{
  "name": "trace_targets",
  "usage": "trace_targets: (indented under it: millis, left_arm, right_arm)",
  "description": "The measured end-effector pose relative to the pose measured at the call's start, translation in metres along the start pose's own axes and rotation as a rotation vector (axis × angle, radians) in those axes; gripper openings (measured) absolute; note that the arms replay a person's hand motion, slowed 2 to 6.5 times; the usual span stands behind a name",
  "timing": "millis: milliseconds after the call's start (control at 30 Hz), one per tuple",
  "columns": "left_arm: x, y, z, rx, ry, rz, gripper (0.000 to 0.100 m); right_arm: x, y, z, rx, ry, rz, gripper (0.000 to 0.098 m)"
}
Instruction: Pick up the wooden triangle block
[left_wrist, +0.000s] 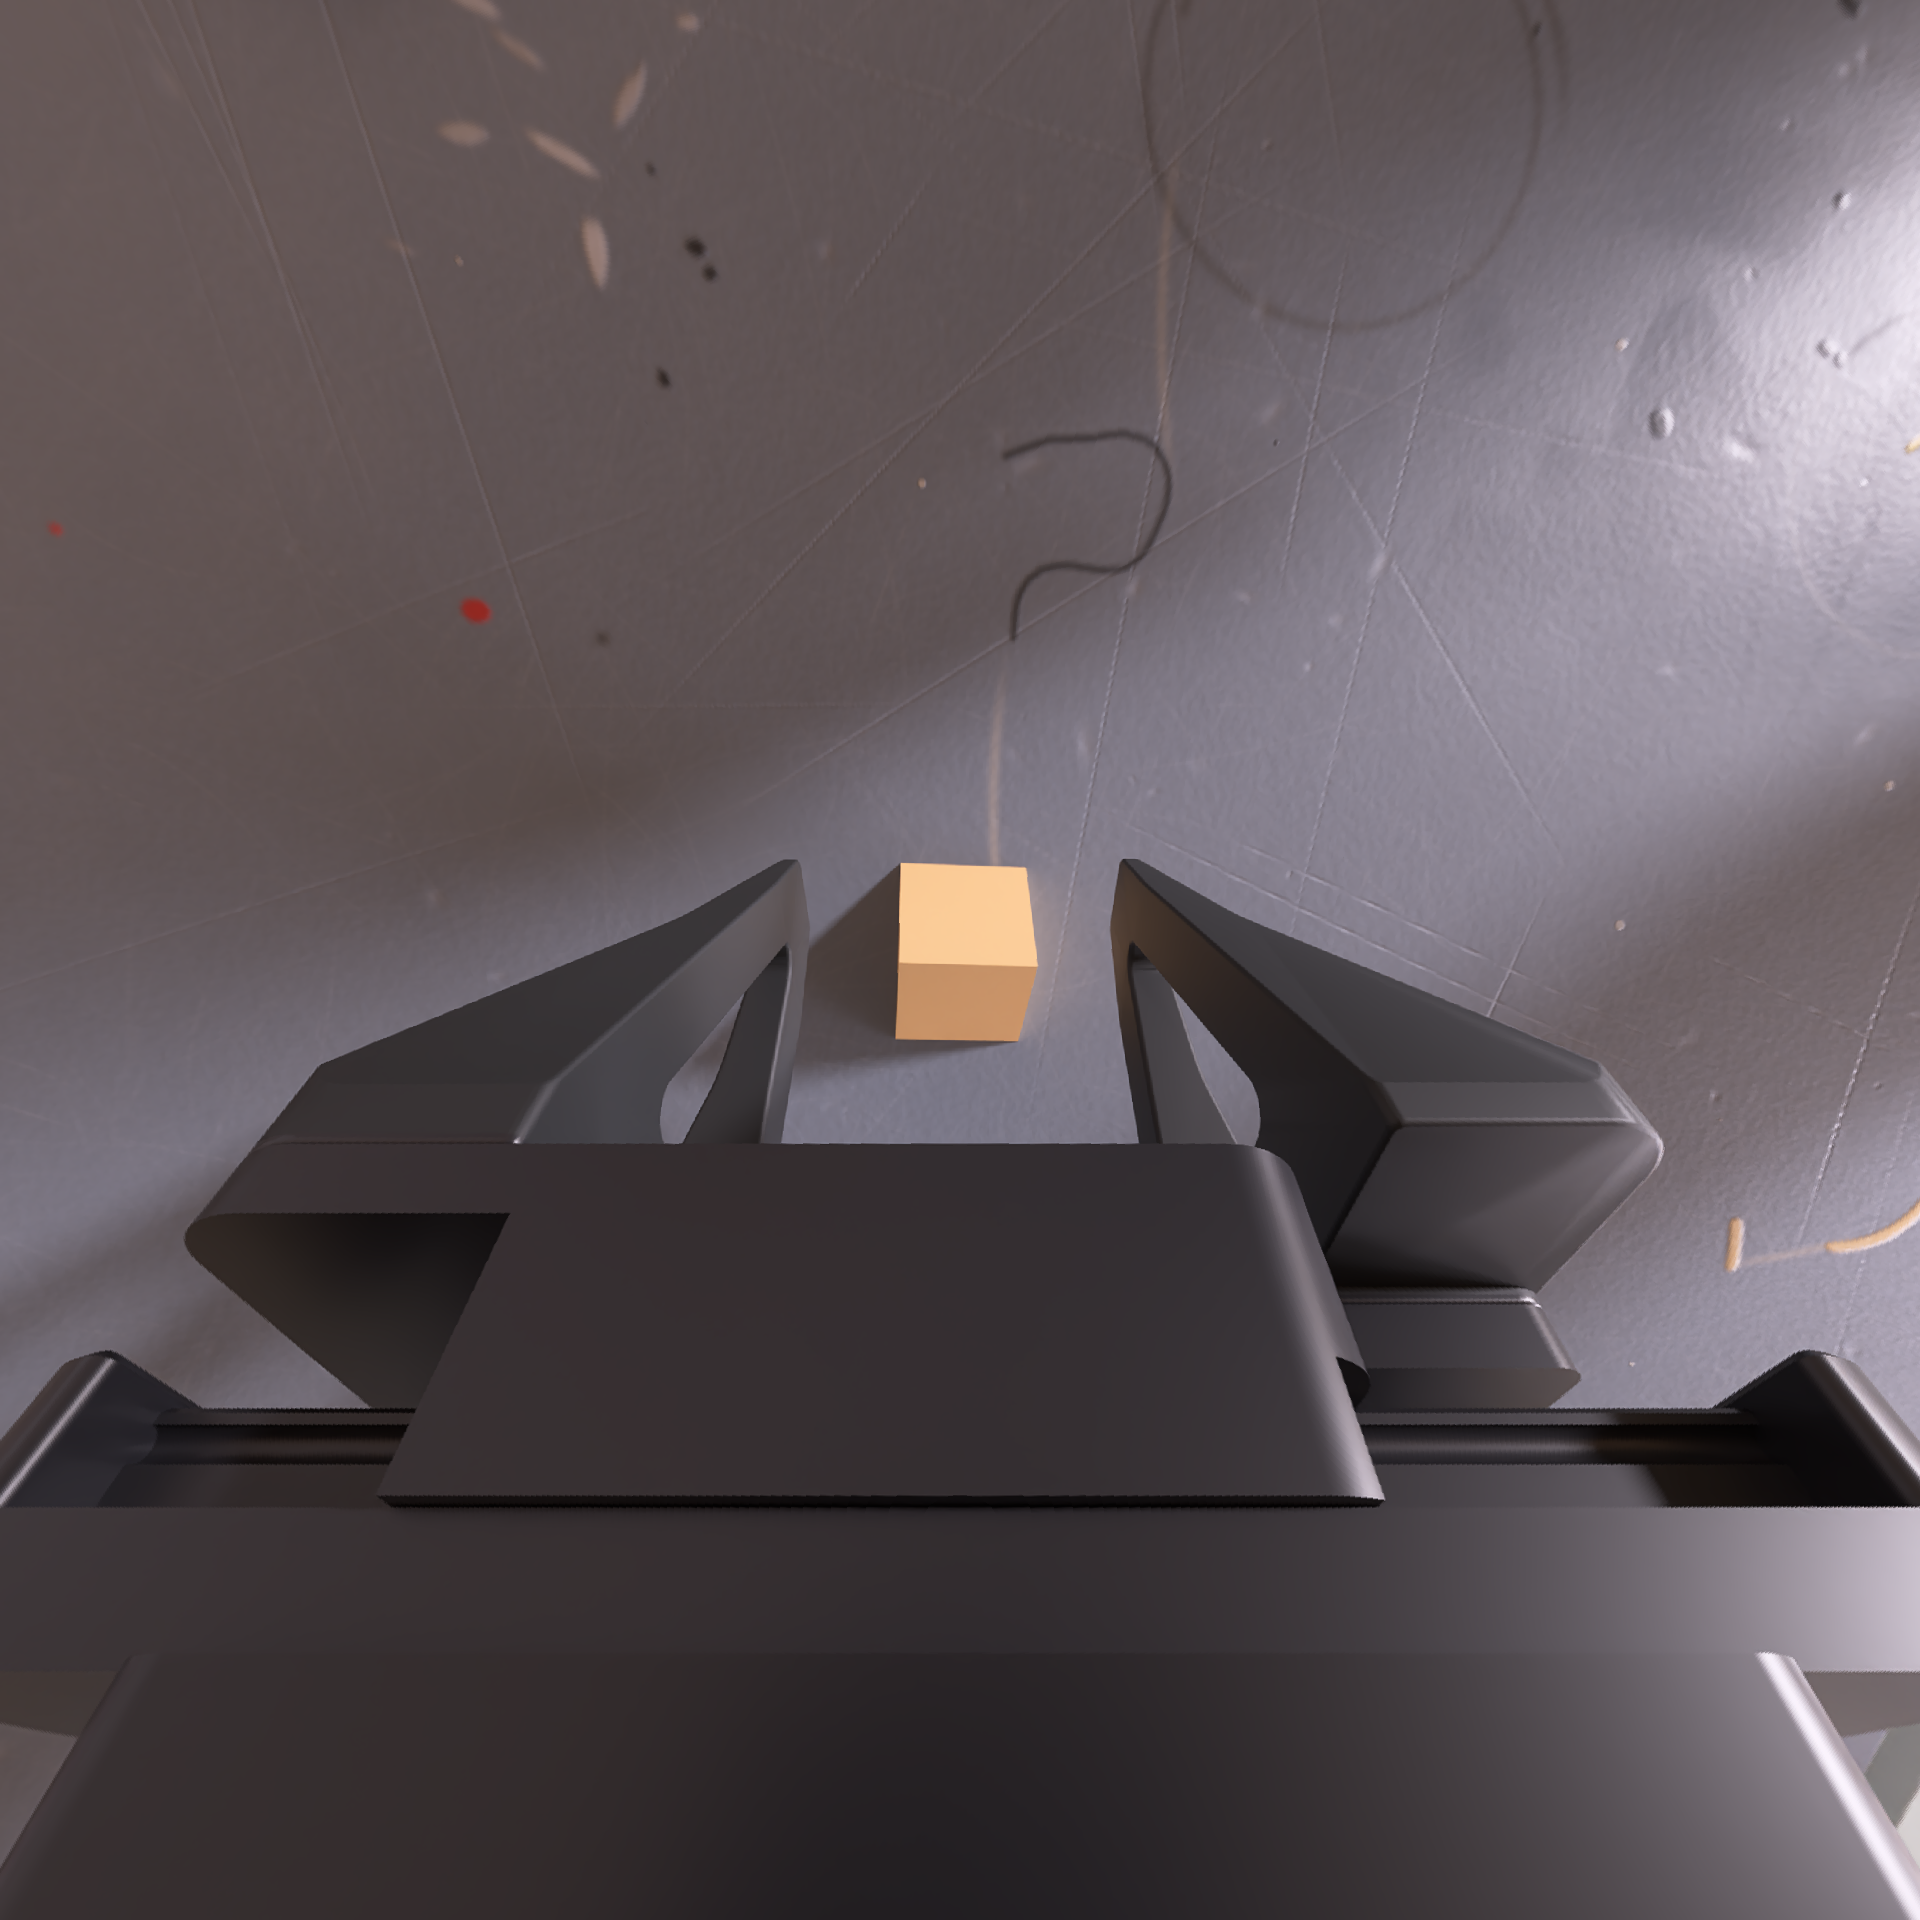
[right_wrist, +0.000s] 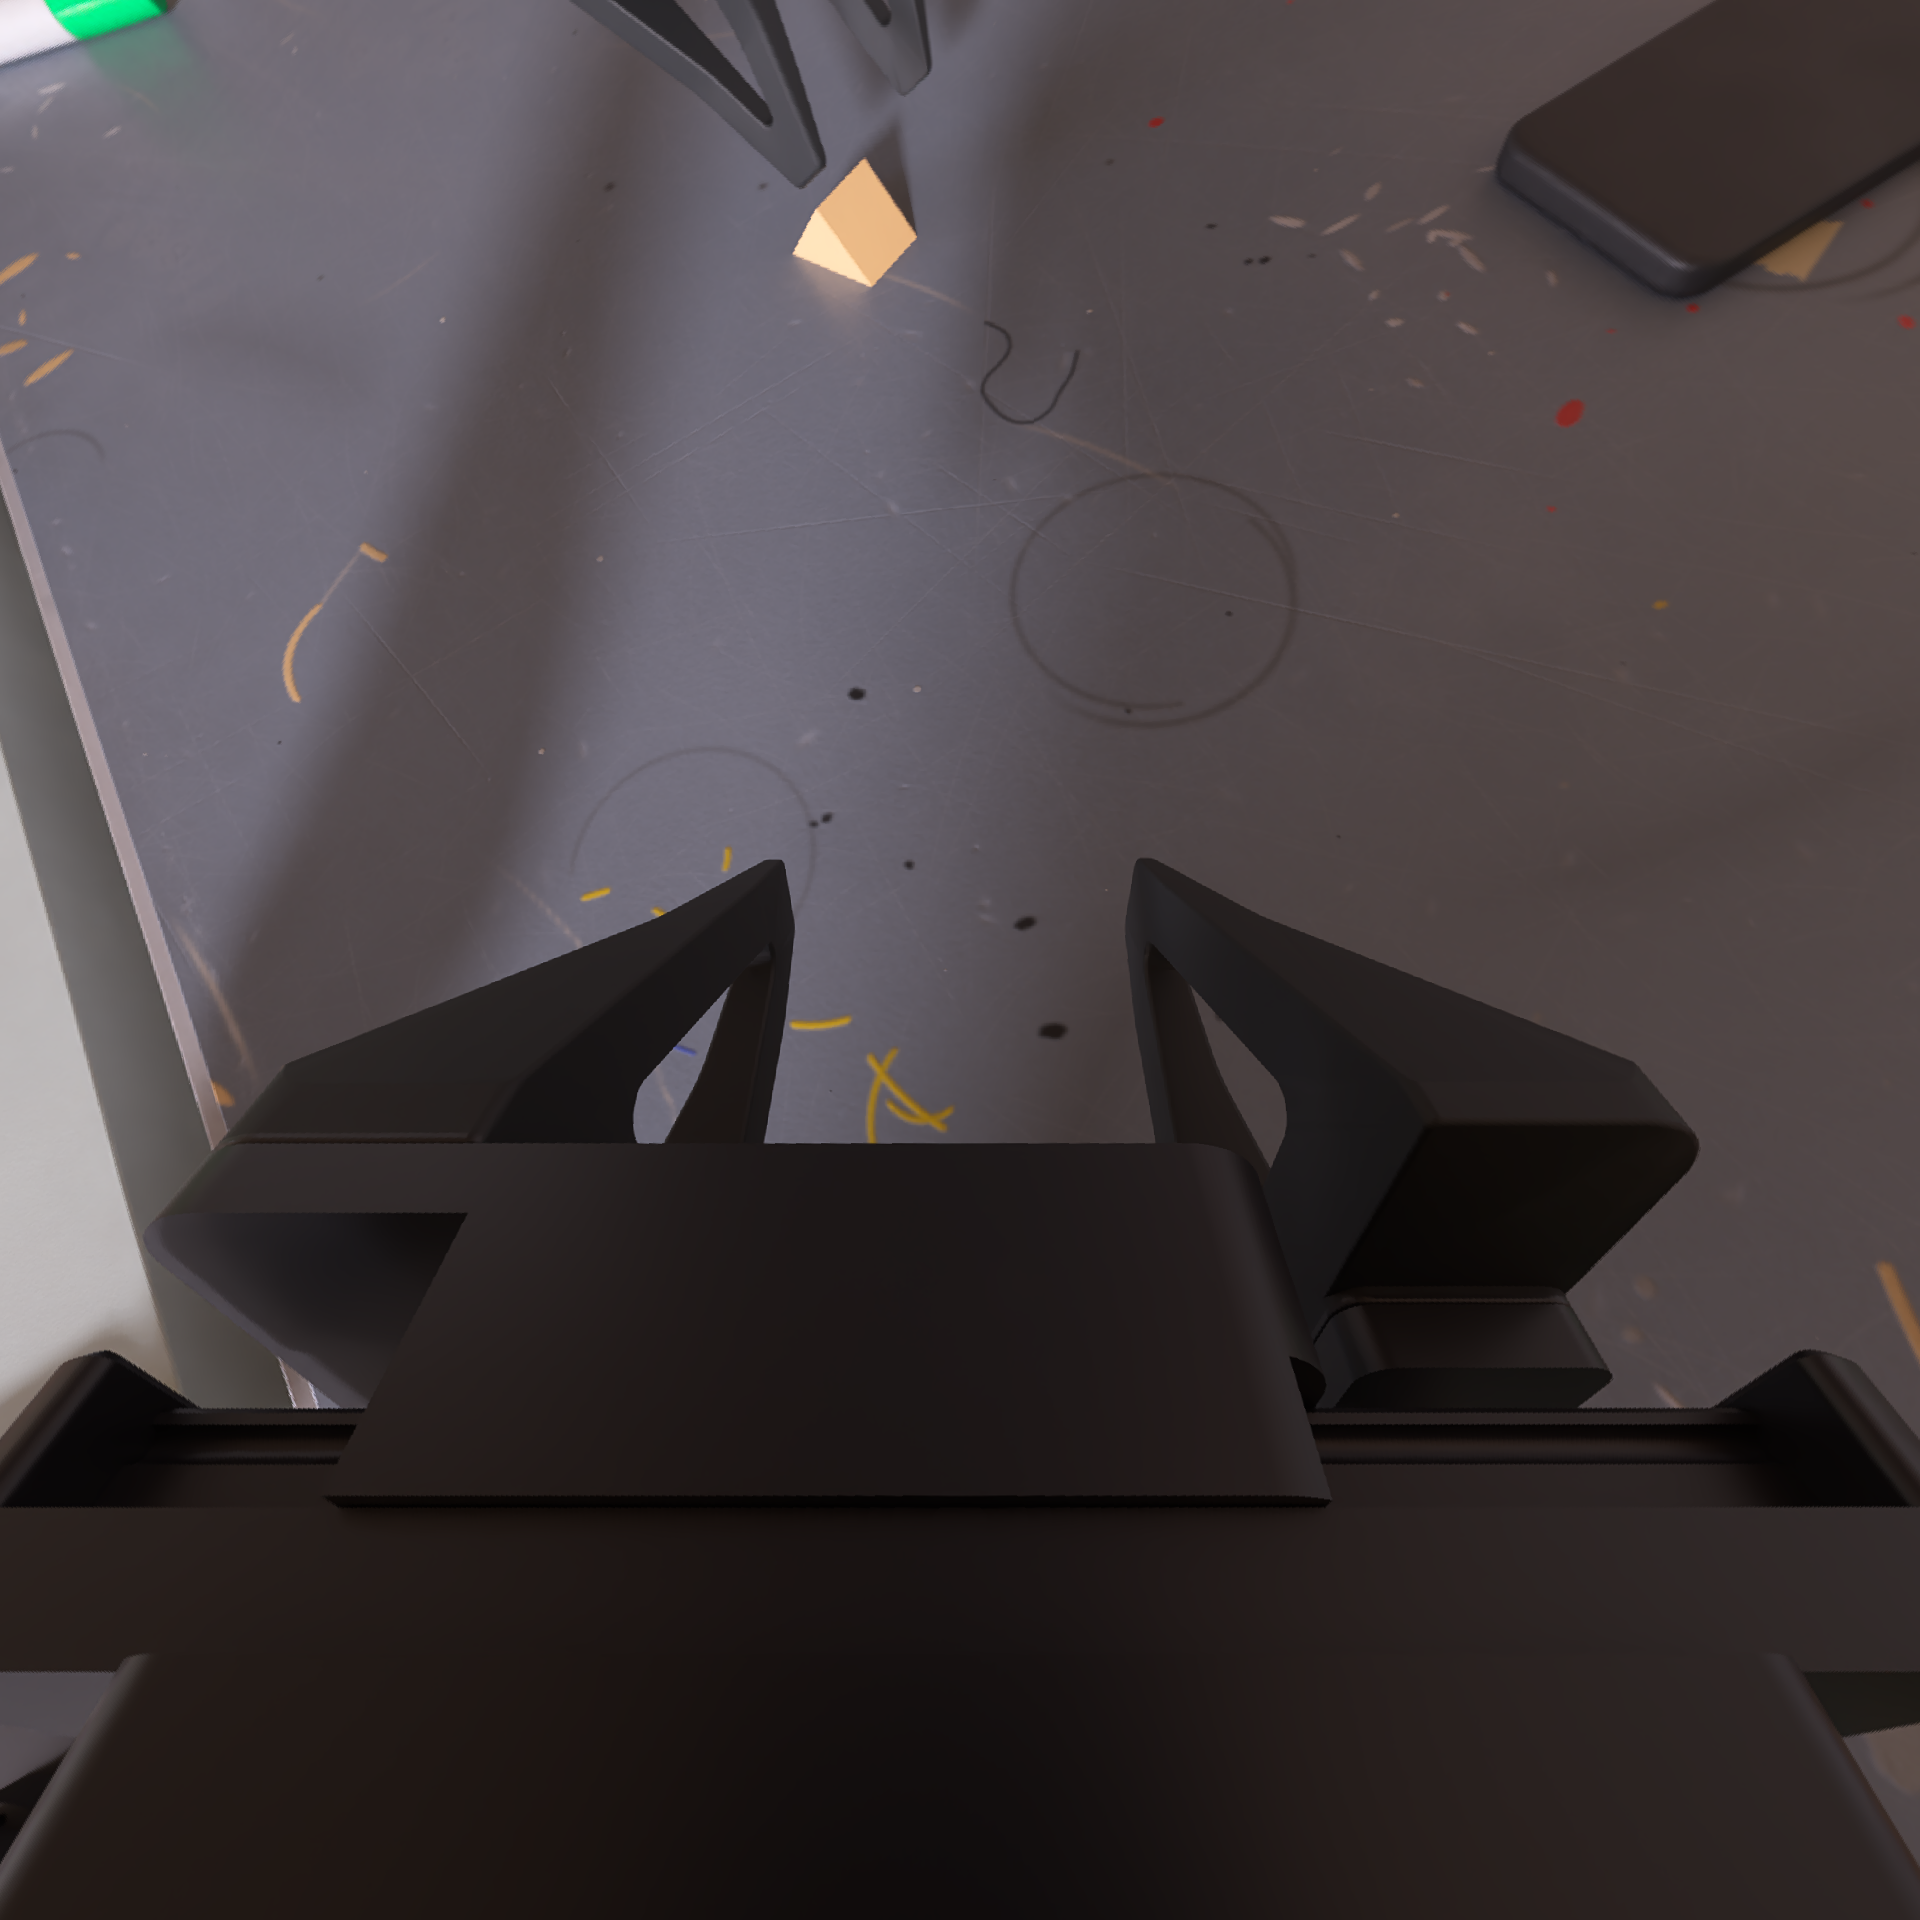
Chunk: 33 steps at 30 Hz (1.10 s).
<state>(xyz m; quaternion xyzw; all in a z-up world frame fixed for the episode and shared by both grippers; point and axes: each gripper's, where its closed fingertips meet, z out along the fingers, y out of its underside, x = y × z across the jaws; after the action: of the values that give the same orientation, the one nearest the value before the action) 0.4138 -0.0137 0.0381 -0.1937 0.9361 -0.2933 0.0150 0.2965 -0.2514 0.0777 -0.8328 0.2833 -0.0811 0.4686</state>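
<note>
The wooden triangle block (left_wrist: 964, 951) is a small pale tan wedge lying on the grey scuffed table. In the left wrist view it sits between my left gripper's (left_wrist: 958, 883) two dark fingers, with a gap on each side; the jaws are open and touch nothing. The block also shows far off in the right wrist view (right_wrist: 857, 231), with the left gripper's fingers (right_wrist: 774, 114) hanging just above and around it. My right gripper (right_wrist: 958, 883) is open and empty, well short of the block, above bare table.
A dark flat phone-like slab (right_wrist: 1714, 156) lies at the far right. A green and white object (right_wrist: 83, 21) shows at the far left corner. The table's left edge (right_wrist: 114, 831) runs close to my right gripper. Paint marks and scratches cover the tabletop (right_wrist: 1455, 831).
</note>
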Motion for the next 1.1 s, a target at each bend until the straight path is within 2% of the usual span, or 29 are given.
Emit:
trace_targets:
  millis: [200, 400, 600, 867, 967, 1100]
  left_arm:
    - [0.001, 0.01, 0.009, -0.037, 0.018, -0.004, 0.051]
    - [-0.002, 0.016, 0.014, -0.06, 0.008, -0.008, 0.051]
    - [0.0, 0.016, 0.017, -0.037, 0.021, -0.003, 0.05]
    - [-0.001, 0.019, 0.019, -0.015, -0.005, 0.016, 0.048]
    - [-0.002, 0.019, 0.018, -0.009, -0.024, 0.032, 0.045]
    - [-0.001, 0.02, 0.017, -0.007, -0.025, 0.048, 0.029]
  right_arm:
    - [-0.01, -0.004, 0.009, -0.048, -0.043, -0.06, 0.0545]
    - [-0.024, -0.012, 0.022, -0.125, -0.098, -0.181, 0.054]
    - [-0.038, -0.021, 0.041, -0.185, -0.178, -0.297, 0.0531]
    - [-0.052, -0.025, 0.07, -0.238, -0.29, -0.351, 0.0517]
    - [-0.054, -0.024, 0.079, -0.259, -0.302, -0.365, 0.0519]
    - [-0.051, -0.026, 0.087, -0.271, -0.283, -0.375, 0.0527]
